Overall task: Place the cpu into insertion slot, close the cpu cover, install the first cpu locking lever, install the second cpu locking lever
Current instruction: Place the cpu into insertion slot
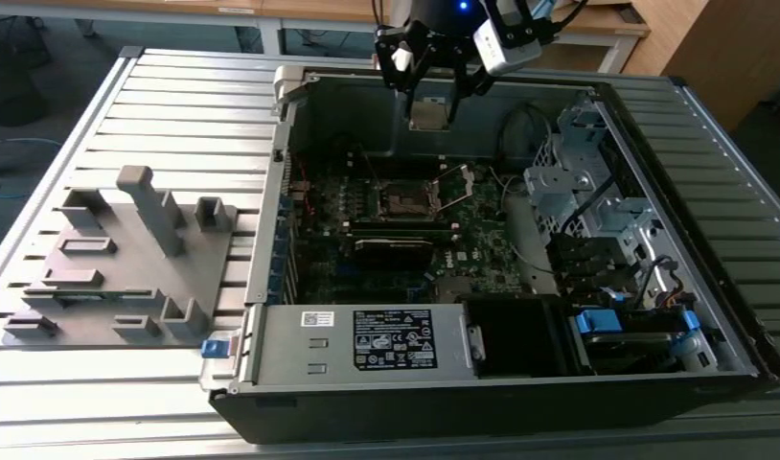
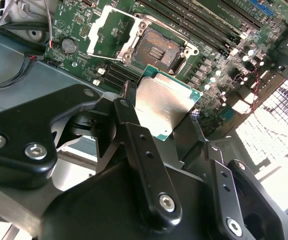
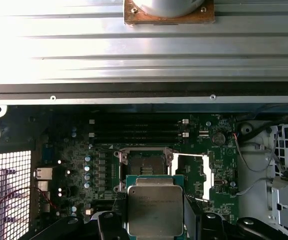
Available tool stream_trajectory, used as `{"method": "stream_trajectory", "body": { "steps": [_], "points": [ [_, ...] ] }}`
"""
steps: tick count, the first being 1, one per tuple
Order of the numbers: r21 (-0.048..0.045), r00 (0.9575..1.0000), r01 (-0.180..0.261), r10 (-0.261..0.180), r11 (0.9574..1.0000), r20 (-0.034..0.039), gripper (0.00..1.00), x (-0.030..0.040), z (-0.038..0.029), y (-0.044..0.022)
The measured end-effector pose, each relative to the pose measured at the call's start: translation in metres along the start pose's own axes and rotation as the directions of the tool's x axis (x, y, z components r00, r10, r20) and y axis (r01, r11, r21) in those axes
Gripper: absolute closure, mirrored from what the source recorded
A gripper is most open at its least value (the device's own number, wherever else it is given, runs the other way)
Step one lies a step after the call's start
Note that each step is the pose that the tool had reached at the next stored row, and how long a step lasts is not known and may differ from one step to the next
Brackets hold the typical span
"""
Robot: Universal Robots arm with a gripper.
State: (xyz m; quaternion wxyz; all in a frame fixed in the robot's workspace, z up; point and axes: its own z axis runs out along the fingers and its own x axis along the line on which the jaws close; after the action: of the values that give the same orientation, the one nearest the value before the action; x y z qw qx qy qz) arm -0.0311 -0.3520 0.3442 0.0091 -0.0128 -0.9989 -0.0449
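One cpu is clamped by its side edges in the gripper, hanging in free air well above the board. In the exterior view it sits at 12 o'clock of the insertion slot, close to the case back wall. The slot is bare, with all its rims exposed. The cpu cover is flipped open, probably at the slot's 3 o'clock. Memory slots crowd its 6 o'clock and the drive cage stands farther off at 3 o'clock.
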Motion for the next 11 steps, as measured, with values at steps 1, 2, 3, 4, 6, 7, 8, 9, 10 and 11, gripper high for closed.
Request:
{"method": "stream_trajectory", "body": {
  "steps": [1, 2, 3, 4, 6, 7, 8, 9, 10, 11],
  "points": [
    [0.0000, 1.0000, 0.000, 0.000, 1.0000, 0.0000, 0.46, 0.0000, 0.0000, 0.0000],
    [-0.0001, 1.0000, 0.000, 0.000, 1.0000, 0.0000, 0.46, 0.0000, 0.0001, 0.0000],
    [-0.0002, 1.0000, 0.000, 0.000, 1.0000, 0.0001, 0.46, 0.0000, 0.0004, 0.0000],
    [-0.0003, 1.0000, 0.000, 0.000, 1.0000, 0.0001, 0.46, 0.0000, 0.0006, 0.0000],
    [0.0000, 1.0000, 0.000, 0.000, 1.0000, 0.0000, 0.46, 0.0000, 0.0010, -0.0001],
    [0.0000, 1.0000, 0.000, 0.000, 1.0000, 0.0000, 0.46, 0.0000, 0.0012, -0.0001],
    [0.0000, 1.0000, 0.000, 0.000, 1.0000, 0.0000, 0.46, 0.0000, 0.0013, -0.0001],
    [-0.0001, 1.0000, 0.000, 0.000, 1.0000, 0.0000, 0.46, 0.0000, 0.0016, -0.0001],
    [-0.0001, 1.0000, 0.000, 0.000, 1.0000, 0.0000, 0.46, 0.0000, 0.0017, -0.0001],
    [-0.0001, 1.0000, 0.000, 0.000, 1.0000, 0.0000, 0.46, 0.0000, 0.0019, -0.0002]
  ]
}}
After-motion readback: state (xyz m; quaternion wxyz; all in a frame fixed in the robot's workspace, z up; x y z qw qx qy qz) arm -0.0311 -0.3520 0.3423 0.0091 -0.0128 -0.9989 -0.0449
